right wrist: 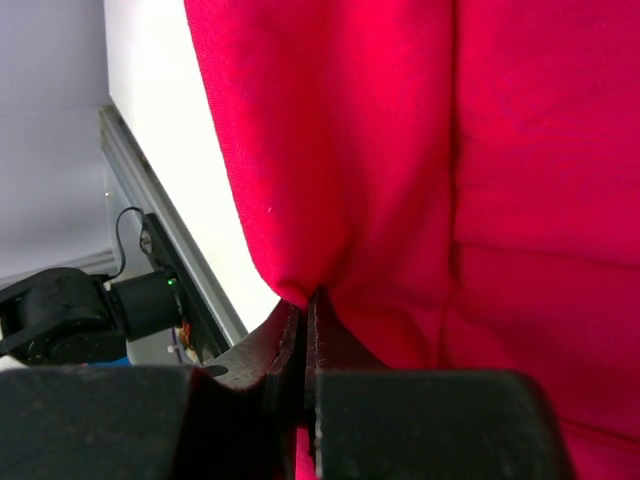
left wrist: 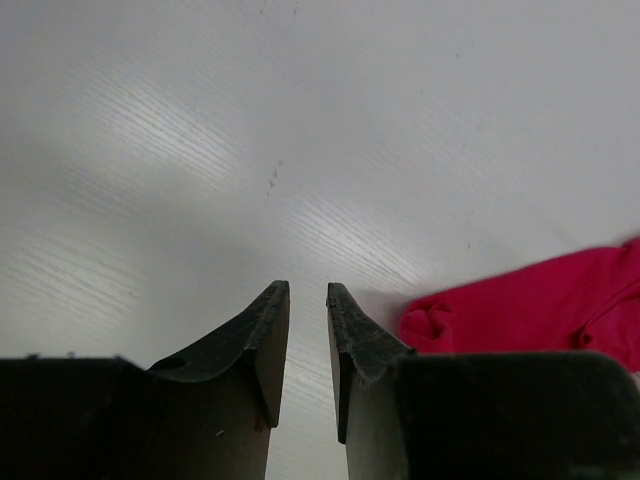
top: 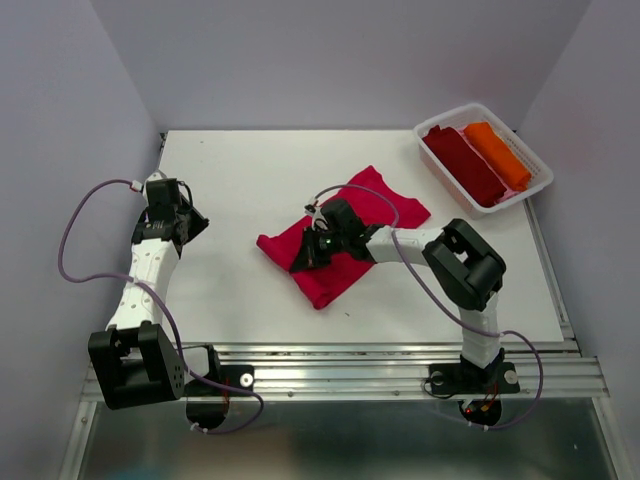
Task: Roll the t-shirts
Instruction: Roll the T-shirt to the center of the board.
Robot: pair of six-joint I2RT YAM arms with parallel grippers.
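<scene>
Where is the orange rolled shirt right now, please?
In the top view, the orange rolled shirt lies in the white basket at the far right corner of the table, right beside the maroon roll.

red t-shirt (left wrist: 530,300): cut off at right edge (left wrist view) | middle hidden under right gripper (top: 303,258)

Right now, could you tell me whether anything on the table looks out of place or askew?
Nothing is spilled or damaged. The red t-shirt lies diagonally across the table, its left corner bunched, with a fold pinched in the right gripper. The left gripper hangs empty, off the cloth.
</scene>
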